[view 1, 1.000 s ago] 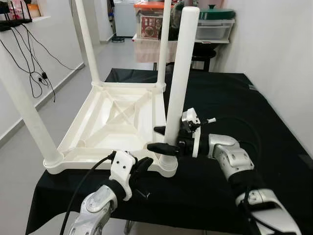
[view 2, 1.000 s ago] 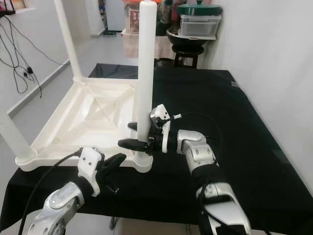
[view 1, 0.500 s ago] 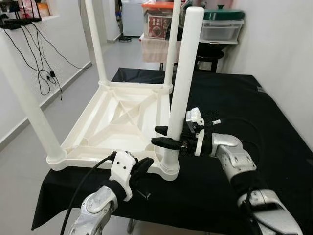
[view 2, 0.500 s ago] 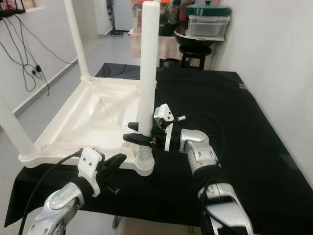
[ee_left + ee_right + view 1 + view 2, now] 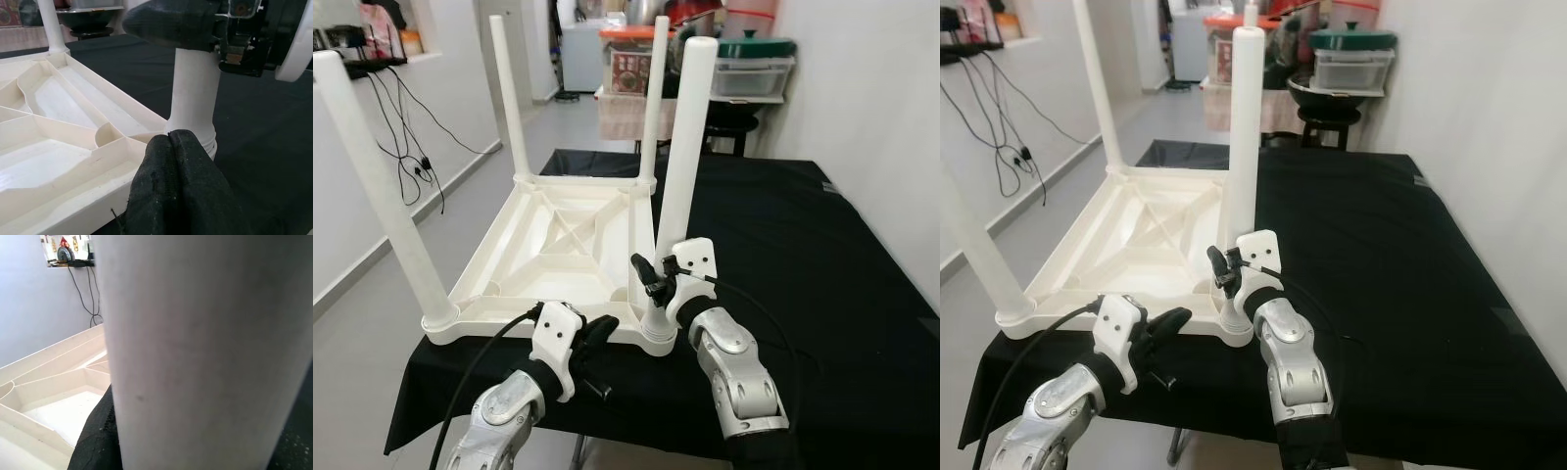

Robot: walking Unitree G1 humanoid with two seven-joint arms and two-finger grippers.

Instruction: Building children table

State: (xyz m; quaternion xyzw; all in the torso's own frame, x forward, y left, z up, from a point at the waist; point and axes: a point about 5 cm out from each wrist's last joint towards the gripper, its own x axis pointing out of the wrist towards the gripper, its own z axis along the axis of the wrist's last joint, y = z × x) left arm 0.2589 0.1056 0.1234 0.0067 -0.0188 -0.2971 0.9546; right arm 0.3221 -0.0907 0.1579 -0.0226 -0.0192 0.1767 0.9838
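At near corner, right pincer (image 5: 653, 281) regripped table leg (image 5: 680, 166) lower.

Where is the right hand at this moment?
The right hand grips the near right table leg low down, just above the upturned tabletop.

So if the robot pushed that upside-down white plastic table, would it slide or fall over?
The upside-down white plastic table would probably slide rather than tip, since its wide flat top lies on the black tablecloth. It looks light: the underside is hollow with thin ribs. The cloth might bunch up. The right gripper holds the near white leg, which looks stiff.
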